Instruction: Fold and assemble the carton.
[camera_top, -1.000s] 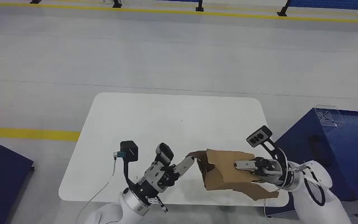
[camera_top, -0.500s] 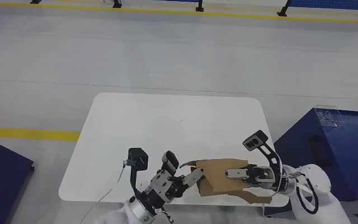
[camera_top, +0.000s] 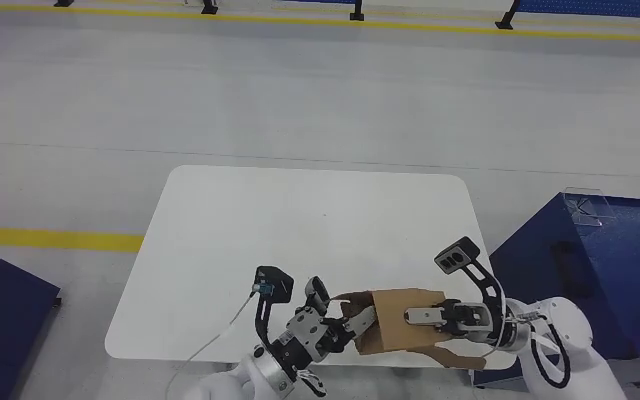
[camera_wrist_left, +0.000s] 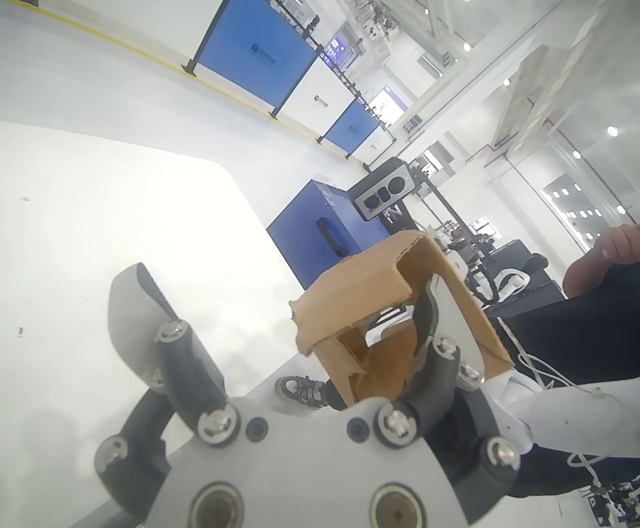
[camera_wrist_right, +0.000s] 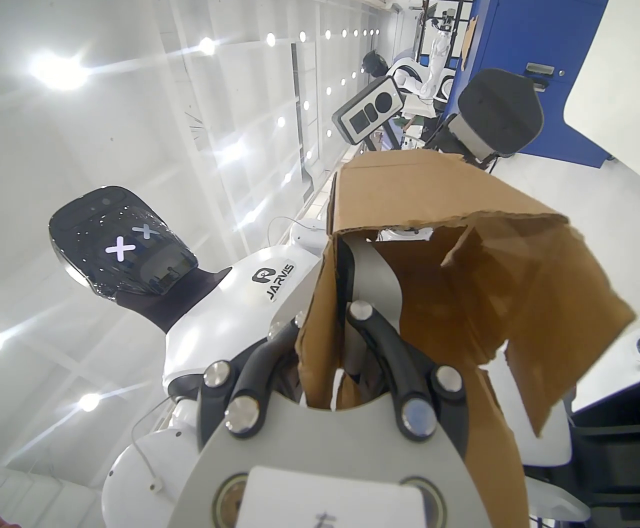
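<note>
1. Two grippers meet at one brown carton (camera_top: 398, 322), which is held in the air above the near edge of the white table (camera_top: 300, 220), towards the robot's right.
2. The right gripper (camera_top: 412, 316) pinches one wall of the carton. Its wrist view shows one finger (camera_wrist_right: 372, 280) lying inside the box, with the cardboard wall running just beside it.
3. The left gripper (camera_top: 348, 318) is spread wide at the carton's open end. In its wrist view one finger (camera_wrist_left: 442, 310) sits inside the box and the other is well clear of it, over the table.
4. The carton is only partly formed, with loose, ragged flaps hanging at the end nearest the right wrist.
</note>
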